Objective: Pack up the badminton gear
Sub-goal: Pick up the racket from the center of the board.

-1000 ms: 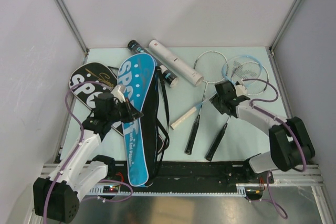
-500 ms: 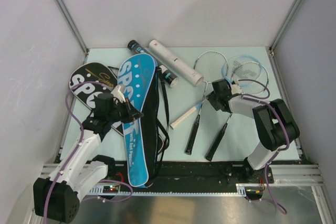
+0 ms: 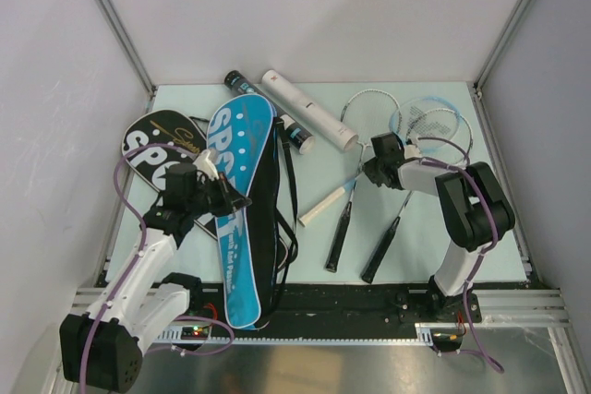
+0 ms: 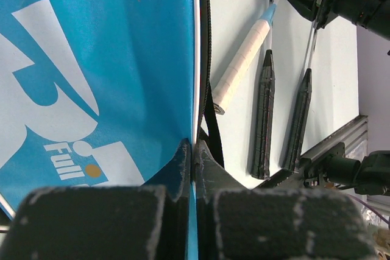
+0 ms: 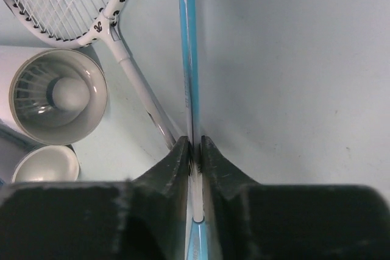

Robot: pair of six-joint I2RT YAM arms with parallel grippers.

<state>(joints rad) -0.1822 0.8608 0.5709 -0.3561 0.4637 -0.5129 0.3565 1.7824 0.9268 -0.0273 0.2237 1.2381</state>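
Badminton gear (image 3: 340, 237) lies across the table, and both pincers hold a piece of it; the right gripper (image 5: 194, 148) is closed narrow on the thin shaft of the blue racket (image 5: 187, 59), low over the surface; the left gripper (image 4: 192, 154) is pinched tight on the edge of the blue bag (image 4: 91, 89), which lies lengthwise left of centre; a black bag (image 3: 152, 140) lies against its left side. The table (image 3: 416, 246) is pale green and smooth, closed in by plain grey-white walls (image 3: 305, 16) with metal posts at the corners. Just beside the right gripper a white tube (image 5: 58, 98) lies open with a shuttlecock (image 5: 68, 92) inside; a black tube (image 3: 238, 80) lies next to it, partly under the blue bag, its inside too unclear to tell; the bags' insides are hidden.
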